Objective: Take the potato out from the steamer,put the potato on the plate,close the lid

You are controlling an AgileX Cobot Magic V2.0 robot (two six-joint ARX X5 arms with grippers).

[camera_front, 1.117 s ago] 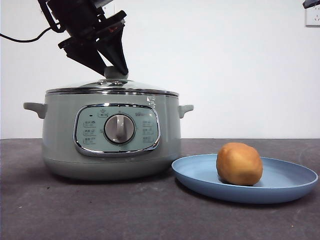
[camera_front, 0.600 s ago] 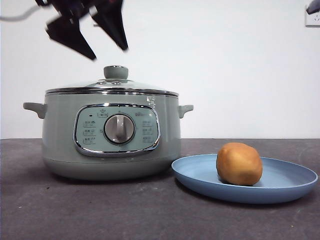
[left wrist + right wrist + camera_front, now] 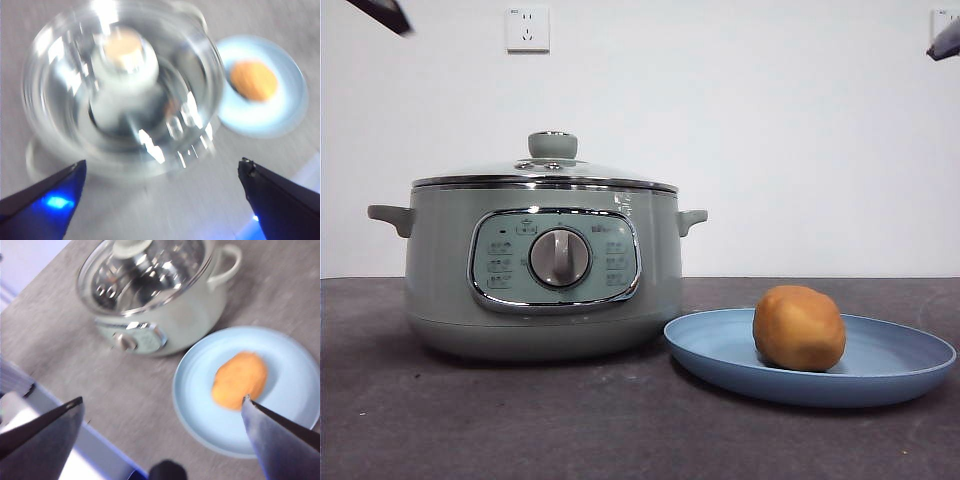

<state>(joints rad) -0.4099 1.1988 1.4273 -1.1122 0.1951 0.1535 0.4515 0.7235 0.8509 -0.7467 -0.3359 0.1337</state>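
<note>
The sage-green steamer [image 3: 542,270] stands at the left of the table with the glass lid [image 3: 545,172] closed on it. The golden-brown potato [image 3: 798,327] lies on the light-blue plate [image 3: 890,360] to the right of the pot. My left gripper [image 3: 160,200] is open and empty, high above the lid [image 3: 125,85]; in the front view only a black tip [image 3: 382,14] shows at the top left corner. My right gripper [image 3: 162,432] is open and empty, high above the plate [image 3: 210,420] and potato [image 3: 240,380]; its tip [image 3: 945,42] shows at the top right corner.
A white wall with a power socket [image 3: 527,28] stands behind the dark grey table [image 3: 520,420]. The steamer [image 3: 160,315] also shows in the right wrist view, beside the plate.
My left gripper let go of the lid's knob, opened, and rose up and to the left, almost out of the front view. The lid stays on the pot. The right arm came down a little and turned.
</note>
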